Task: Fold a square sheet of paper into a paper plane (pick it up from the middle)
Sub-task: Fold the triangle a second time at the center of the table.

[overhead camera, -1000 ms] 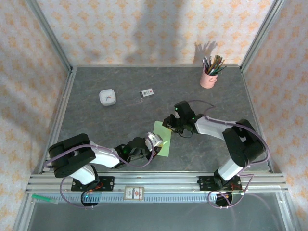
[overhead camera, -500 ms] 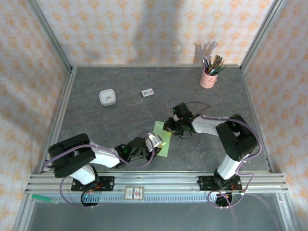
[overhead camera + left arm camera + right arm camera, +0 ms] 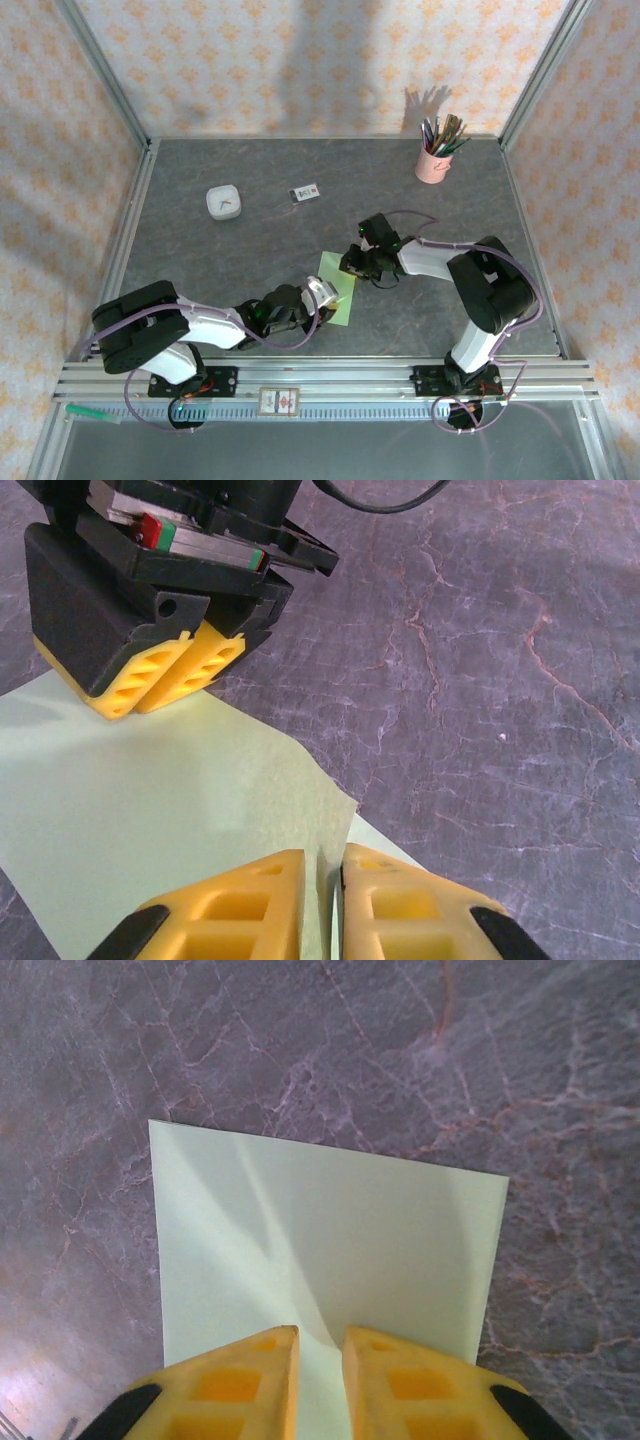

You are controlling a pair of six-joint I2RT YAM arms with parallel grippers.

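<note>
**Top view.** The sheet of paper point(image 3: 343, 308) lies on the grey tabletop point(image 3: 200, 270), just ahead of the two arm bases and between the two hands. From here it looks like a narrow strip rather than a square, so I judge it is folded over once. If so, the job is at the first centre fold and no plane shape has been formed. The left hand point(image 3: 322, 292) sits on its near left part and the right hand point(image 3: 352, 265) on its far end. A pink pencil cup point(image 3: 432, 165), a small white clock point(image 3: 223, 203) and a little printed card point(image 3: 305, 192) stand well apart at the back.

**Left wrist view.** The paper point(image 3: 150, 800) is thin, matte and pale green, and a second layer peeks out beside one corner. The left hand point(image 3: 323, 858) has its ribbed yellow fingers a thin slit apart. A paper edge runs toward that slit, but I cannot tell if it is pinched. The right hand point(image 3: 165, 685) rests its tips on the sheet with its fingers side by side.

**Right wrist view.** The right hand point(image 3: 320, 1335) is nearly closed over the paper point(image 3: 330, 1230), and I cannot tell if it grips anything. Faint slanted creases cross the smooth sheet, and the tabletop point(image 3: 300, 1040) looks like veined stone.

The next move probably calls for pressing the crease firm while one hand pins the sheet against sliding.
</note>
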